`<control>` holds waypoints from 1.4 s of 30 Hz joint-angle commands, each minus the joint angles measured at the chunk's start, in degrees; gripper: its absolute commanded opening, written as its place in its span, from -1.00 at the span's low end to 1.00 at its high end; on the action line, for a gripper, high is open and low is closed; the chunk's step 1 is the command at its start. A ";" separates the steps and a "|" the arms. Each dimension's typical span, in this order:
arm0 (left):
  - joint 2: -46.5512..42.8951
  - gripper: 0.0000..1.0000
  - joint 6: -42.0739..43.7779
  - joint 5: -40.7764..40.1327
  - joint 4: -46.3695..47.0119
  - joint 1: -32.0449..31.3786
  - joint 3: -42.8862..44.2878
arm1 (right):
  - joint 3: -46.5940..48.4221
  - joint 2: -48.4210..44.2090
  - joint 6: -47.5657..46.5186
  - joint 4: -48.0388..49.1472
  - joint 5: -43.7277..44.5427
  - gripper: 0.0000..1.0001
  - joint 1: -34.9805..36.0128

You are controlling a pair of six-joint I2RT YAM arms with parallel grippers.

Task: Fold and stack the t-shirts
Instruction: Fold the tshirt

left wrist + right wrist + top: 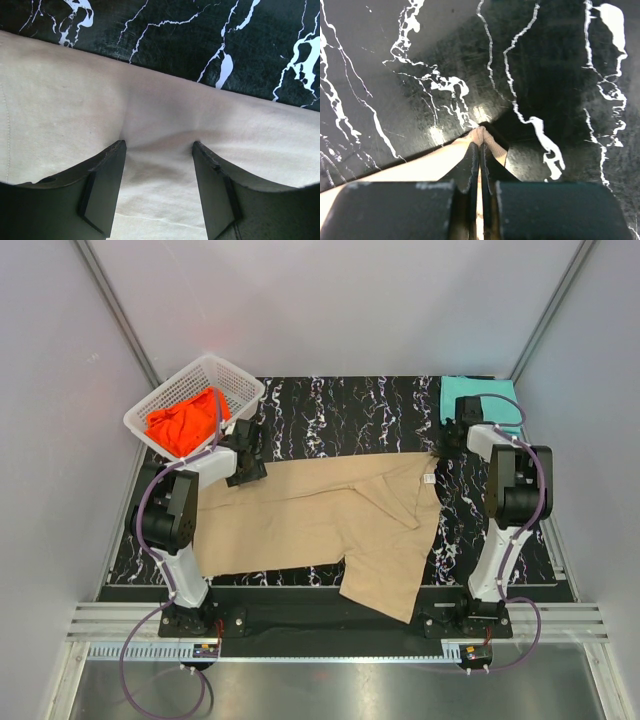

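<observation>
From above, we see the tan t-shirt (330,515) spread out at centre, the teal t-shirt (475,395) at two o'clock, and the orange-red t-shirt (185,420) in the basket (238,382) at ten. Left wrist: the left gripper (159,145) is spread wide, tips on tan cloth. Right wrist: the right gripper (480,147) pinches the tan shirt's corner at six o'clock.

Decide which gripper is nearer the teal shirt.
Right. The right gripper is just beside the teal shirt, shut on a corner of the tan shirt. The left gripper is at the opposite side, by the basket.
</observation>
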 commanded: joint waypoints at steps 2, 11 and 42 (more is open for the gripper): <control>0.54 0.24 -1.86 0.16 -0.96 0.81 0.30 | -2.80 -4.14 0.56 7.56 -2.80 -1.00 -1.80; -3.32 0.25 1.03 3.86 2.30 -0.33 0.65 | -3.25 -4.85 0.38 6.86 -5.62 -0.70 -1.80; -13.87 0.28 8.50 5.36 -2.63 -0.86 4.96 | 2.46 -0.98 -4.10 -4.91 -8.19 -0.79 -1.72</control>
